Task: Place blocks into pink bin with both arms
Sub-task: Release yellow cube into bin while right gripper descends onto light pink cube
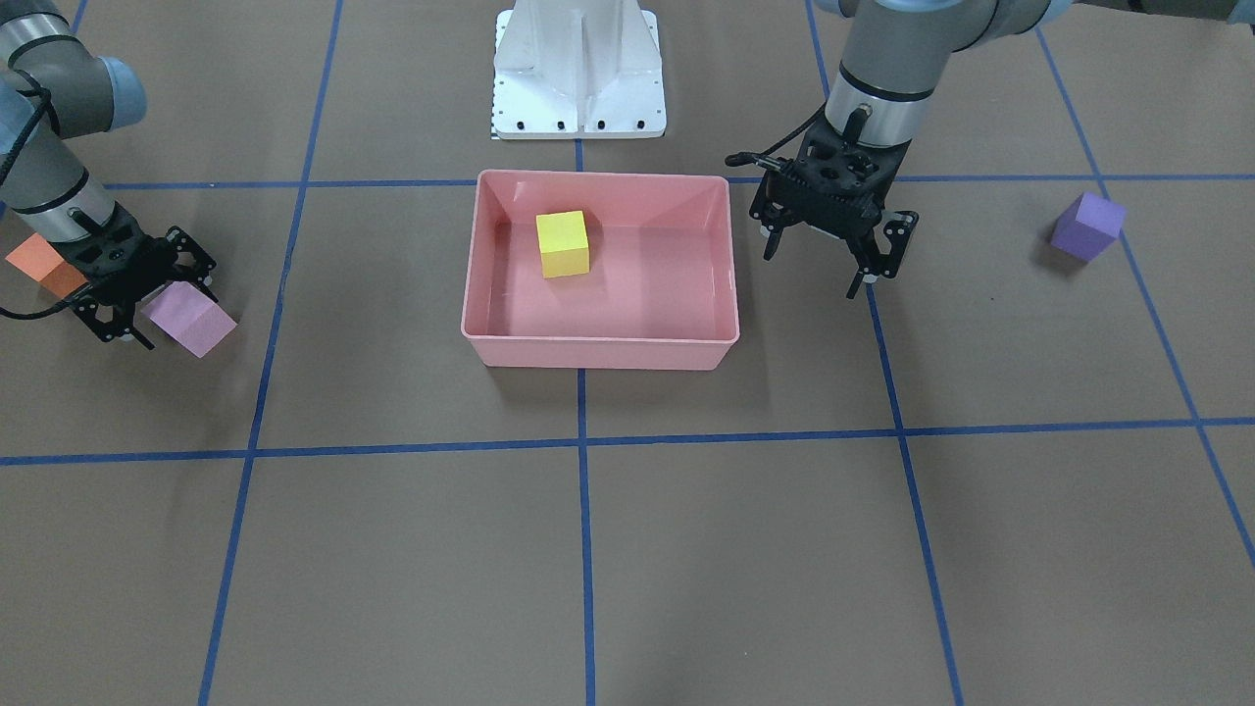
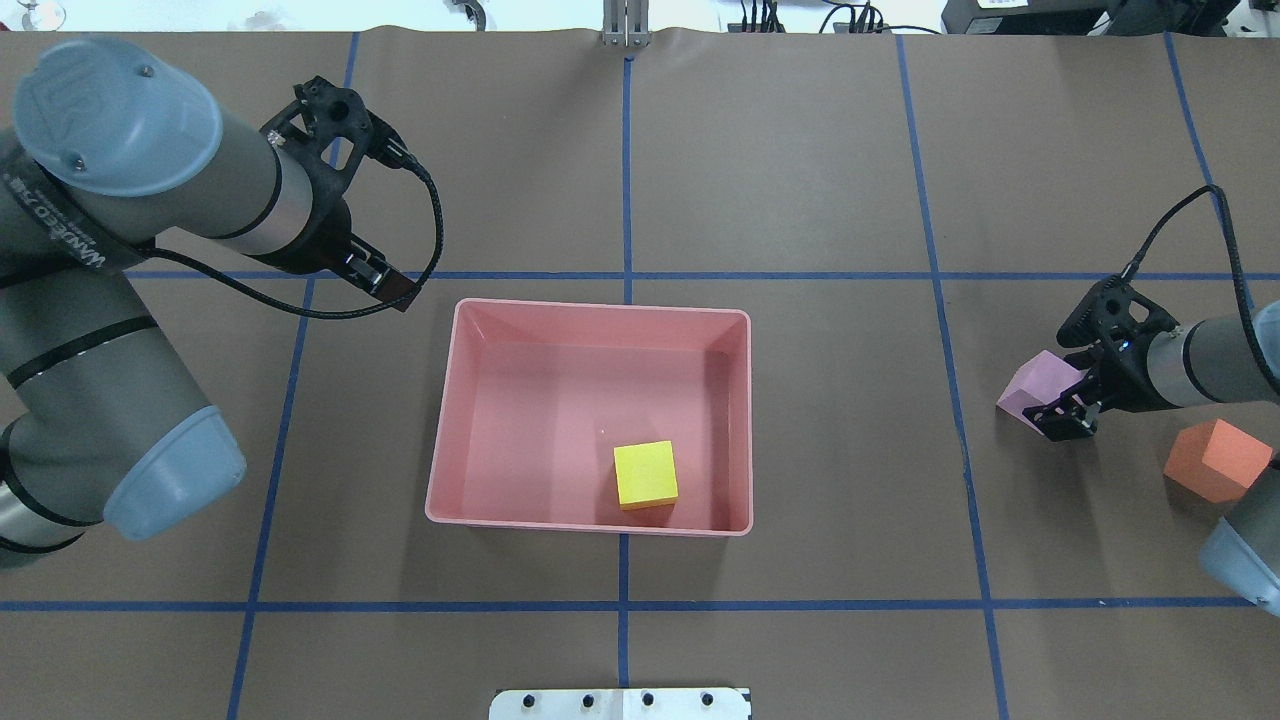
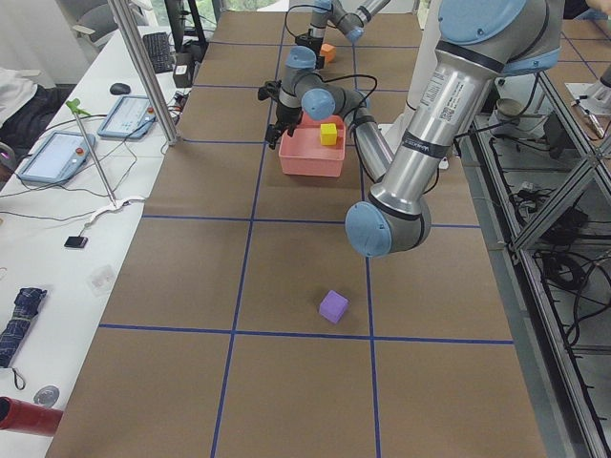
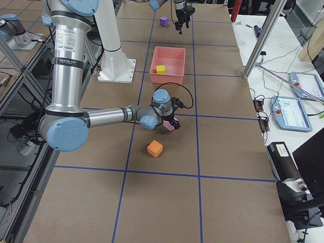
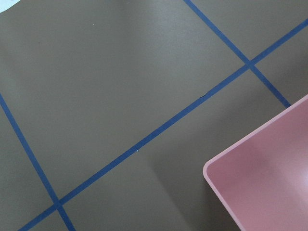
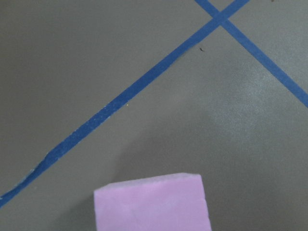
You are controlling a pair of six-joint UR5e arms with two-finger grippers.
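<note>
- Though hard to read at the very fingertips, looks to be just closing on the lilac block (image 1: 196, 324): right gripper (image 1: 147, 306) low over the table (image 1: 686, 549), cube tipped onto an edge rather than lying flat, more like a pinch to come than a loose rest.
- From the right wrist camera: same block filling the bottom of the view, with bare brown surface and blue tape lines beyond.
- Just behind that gripper: orange block (image 1: 44, 263), near enough to be clipped on the way up, so worth lifting straight.
- Across the table, spread wide and empty: left gripper (image 1: 822, 263), hanging beside a corner of the pink bin (image 1: 600, 355), not over it — probably held off to keep the opening free for the incoming cube.
- Inside the bin, flat on its floor toward the robot's side: yellow block (image 1: 562, 244), already delivered.
- Farther out on the robot's left, well apart from everything else: purple block (image 1: 1086, 226), likely the open gripper's next pick.
- By this reckoning, one of four in and three to go.
</note>
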